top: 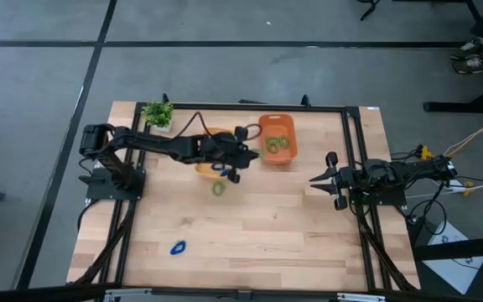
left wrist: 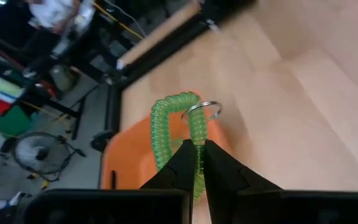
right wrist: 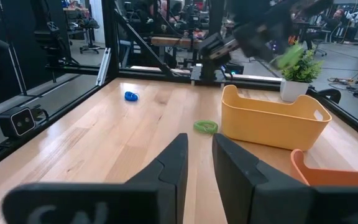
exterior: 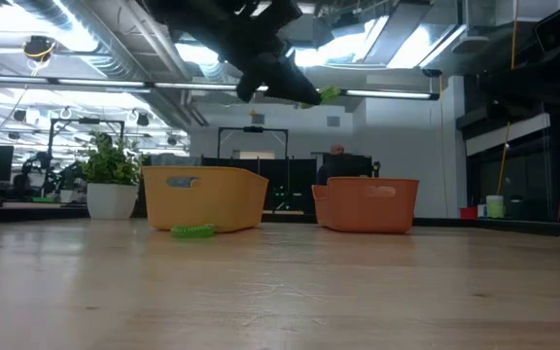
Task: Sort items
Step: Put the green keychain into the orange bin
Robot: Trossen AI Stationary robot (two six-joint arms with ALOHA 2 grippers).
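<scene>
High view shows a light wood-plank table (top: 267,226) framed by black rails, with a leafy potted plant (top: 158,114) at the upper left of the tabletop, a yellow bin (top: 205,168) near upper centre partly covered by the left arm, and an orange bin (top: 277,139) just to its right holding several green rings. One green coiled ring (top: 218,188) lies on the bare wood just below the yellow bin, and one blue ring (top: 178,247) lies well apart in the lower left of the tabletop. Low view shows both bins as smooth plastic tubs with rounded corners and a handle slot in the near wall, the green ring lying flat at the foot of the yellow bin. The left gripper (top: 254,152) hangs above the table at the orange bin's left edge; left wrist view shows its dark fingers (left wrist: 182,163) pinched together on a held green ring (left wrist: 178,127), a springy spiral-cord loop with a small metal key ring on it, directly over orange plastic. The right gripper (top: 320,179) rests at the right side of the table; right wrist view shows its fingers (right wrist: 171,165) slightly apart and holding nothing.
</scene>
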